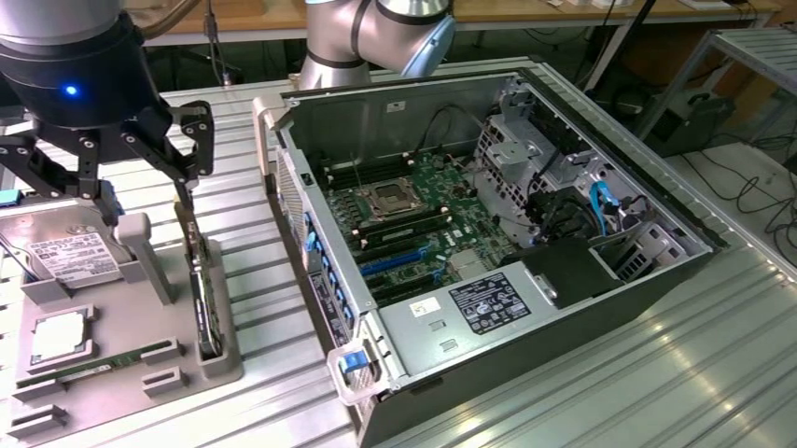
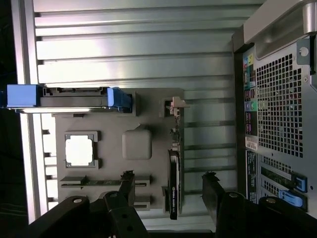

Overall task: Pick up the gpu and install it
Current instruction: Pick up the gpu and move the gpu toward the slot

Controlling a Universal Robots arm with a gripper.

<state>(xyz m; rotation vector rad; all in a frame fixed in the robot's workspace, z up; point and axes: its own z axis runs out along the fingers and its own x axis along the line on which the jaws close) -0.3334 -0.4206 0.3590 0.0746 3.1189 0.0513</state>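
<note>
Neither lifted nor installed, the gpu (image 1: 200, 303) is seen standing in its tray (image 1: 106, 392) at the exterior view's left. The gripper (image 1: 147, 191) above it is spread wide and empty.

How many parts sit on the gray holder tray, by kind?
Hard drive: 1
Processor chip: 1
Memory stick: 1
Graphics card: 1
Total: 4
</note>
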